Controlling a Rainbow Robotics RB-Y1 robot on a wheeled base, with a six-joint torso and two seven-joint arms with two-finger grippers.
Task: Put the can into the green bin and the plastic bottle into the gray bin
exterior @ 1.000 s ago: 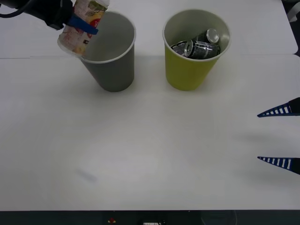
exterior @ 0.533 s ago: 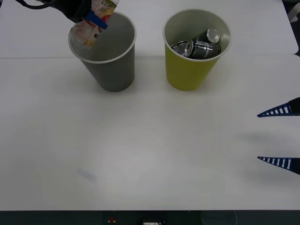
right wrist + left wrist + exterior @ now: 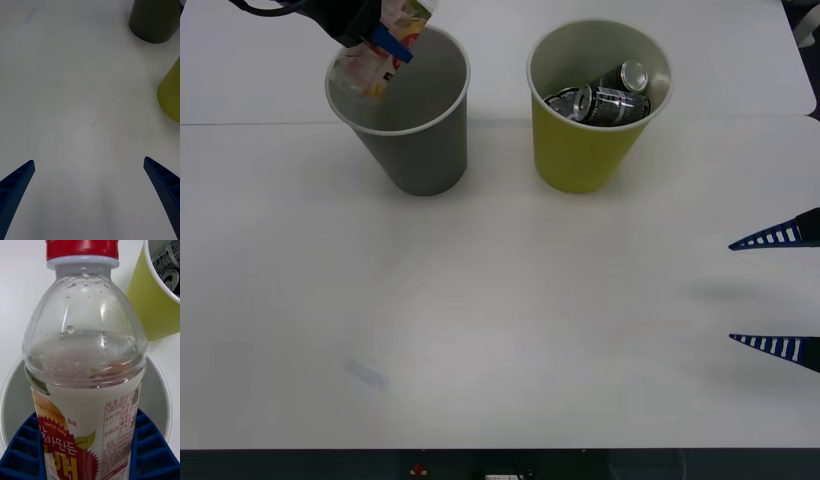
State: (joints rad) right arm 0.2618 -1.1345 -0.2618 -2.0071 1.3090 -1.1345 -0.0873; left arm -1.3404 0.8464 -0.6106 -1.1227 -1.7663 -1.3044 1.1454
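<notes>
My left gripper (image 3: 388,42) is opening around the plastic bottle (image 3: 383,50), a clear bottle with a red cap (image 3: 81,250) and a pinkish label (image 3: 90,435). The bottle is tilted over the far left rim of the gray bin (image 3: 412,120), its lower end inside the opening. The gray bin's rim (image 3: 159,390) shows below the bottle in the left wrist view. The green bin (image 3: 590,130) stands to the right with three cans (image 3: 605,95) lying inside. My right gripper (image 3: 778,292) hangs open at the table's right edge, apart from everything.
The white table (image 3: 500,320) stretches wide and bare in front of both bins. In the right wrist view the gray bin (image 3: 154,20) and the green bin (image 3: 170,92) stand beyond the open fingers.
My left gripper has carried the bottle to the right and down, from beside the gray bin's left rim to over its opening. The right arm has not moved.
</notes>
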